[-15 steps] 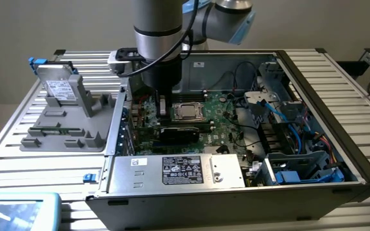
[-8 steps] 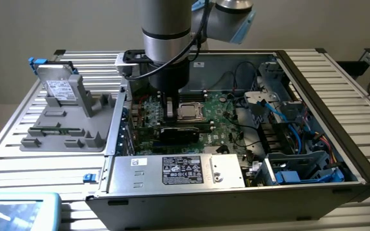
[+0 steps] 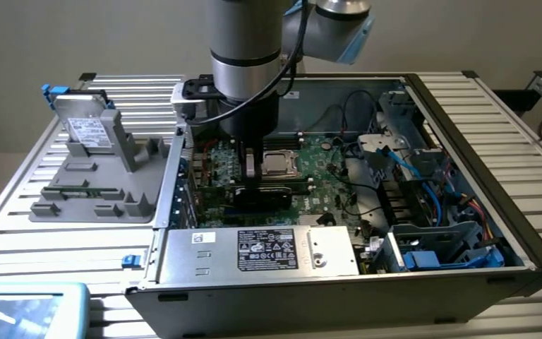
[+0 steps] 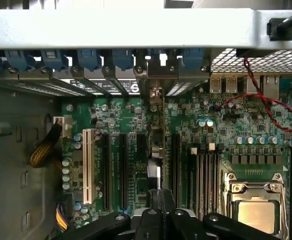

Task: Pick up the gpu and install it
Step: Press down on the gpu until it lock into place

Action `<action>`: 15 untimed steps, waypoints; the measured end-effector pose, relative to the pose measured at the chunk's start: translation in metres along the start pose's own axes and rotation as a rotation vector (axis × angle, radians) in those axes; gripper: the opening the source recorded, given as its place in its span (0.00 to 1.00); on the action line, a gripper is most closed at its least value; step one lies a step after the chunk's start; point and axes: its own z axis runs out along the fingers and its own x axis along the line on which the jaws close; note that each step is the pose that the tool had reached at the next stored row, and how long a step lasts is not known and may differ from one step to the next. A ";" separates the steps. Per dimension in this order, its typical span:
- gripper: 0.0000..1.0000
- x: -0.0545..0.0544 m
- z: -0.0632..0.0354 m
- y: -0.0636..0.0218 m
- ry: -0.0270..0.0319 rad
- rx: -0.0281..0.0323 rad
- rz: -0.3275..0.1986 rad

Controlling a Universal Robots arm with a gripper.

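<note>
Exterior view: gripper (image 3: 249,164) clenched on the gpu (image 3: 249,168), held upright over the motherboard (image 3: 323,173), just beside the CPU socket (image 3: 279,162). Power supply (image 3: 262,251) label unreadable.

Wrist view: gpu (image 4: 156,145) edge-on between black expansion slots (image 4: 122,170), beside the white slot (image 4: 90,165); no legible writing.

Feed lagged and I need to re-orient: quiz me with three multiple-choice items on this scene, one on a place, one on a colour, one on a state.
1. Where is the gpu? A on the grey tray; B over the motherboard; C on the power supply.
2. The hard drive label? A white; B blue; C red.
3. The hand? A open; B shut on the gpu; C shut on nothing.
B, card edge-on above the slots; A, pale label on the drive; B, it clamps the card.
</note>
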 end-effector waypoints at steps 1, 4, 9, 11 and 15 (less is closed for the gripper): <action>0.12 0.000 0.0008 0.0000 -0.0005 0.0000 0.000; 0.12 0.000 0.0036 0.0001 -0.0008 -0.0002 0.000; 0.12 0.000 0.0073 0.0000 -0.0001 -0.0010 0.000; 0.12 0.000 0.0079 0.0001 -0.0002 -0.0013 0.001; 0.12 0.000 -0.0063 -0.0001 -0.0005 -0.0072 0.002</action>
